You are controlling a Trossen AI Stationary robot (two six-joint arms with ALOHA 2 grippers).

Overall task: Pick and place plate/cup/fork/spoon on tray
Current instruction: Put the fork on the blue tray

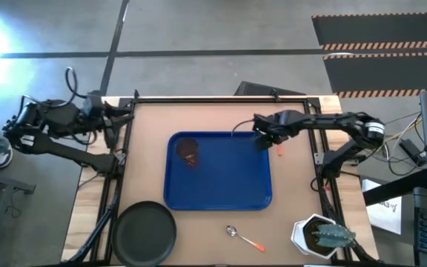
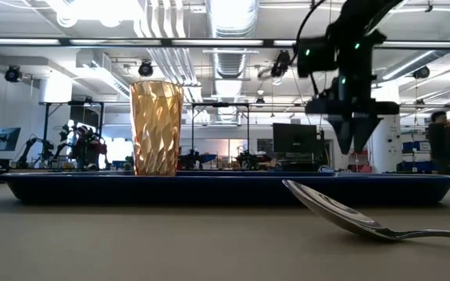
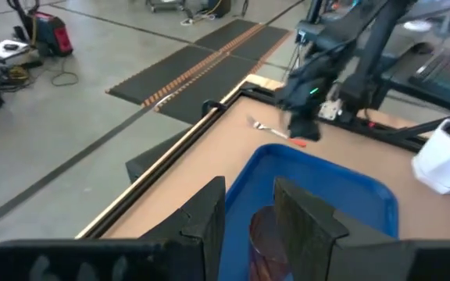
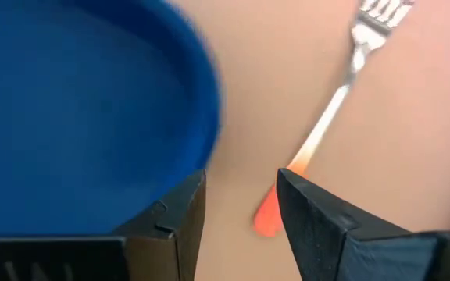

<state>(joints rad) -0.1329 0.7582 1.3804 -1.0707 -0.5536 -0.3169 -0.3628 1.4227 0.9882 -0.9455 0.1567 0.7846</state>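
The blue tray (image 1: pixel 221 189) lies mid-table, and the amber cup (image 1: pixel 187 150) (image 2: pixel 156 129) stands upright on its far left part. A fork (image 4: pixel 342 86) with silver tines and an orange-red handle end (image 4: pixel 270 212) lies flat on the table off the tray's far right corner. My right gripper (image 1: pixel 263 141) (image 4: pixel 241 211) hangs open over that corner, pointing down, its fingers either side of the handle end and above it. The black plate (image 1: pixel 147 232) and the spoon (image 1: pixel 243 239) (image 2: pixel 342 215) lie near the front edge. My left gripper (image 3: pixel 248 226) is open, drawn back at the table's left edge.
A white plant pot (image 1: pixel 317 236) (image 3: pixel 448 156) stands at the near right corner. A black frame rail (image 1: pixel 221 98) runs along the table's far edge. Bare tray floor (image 1: pixel 228 174) lies to the right of the cup.
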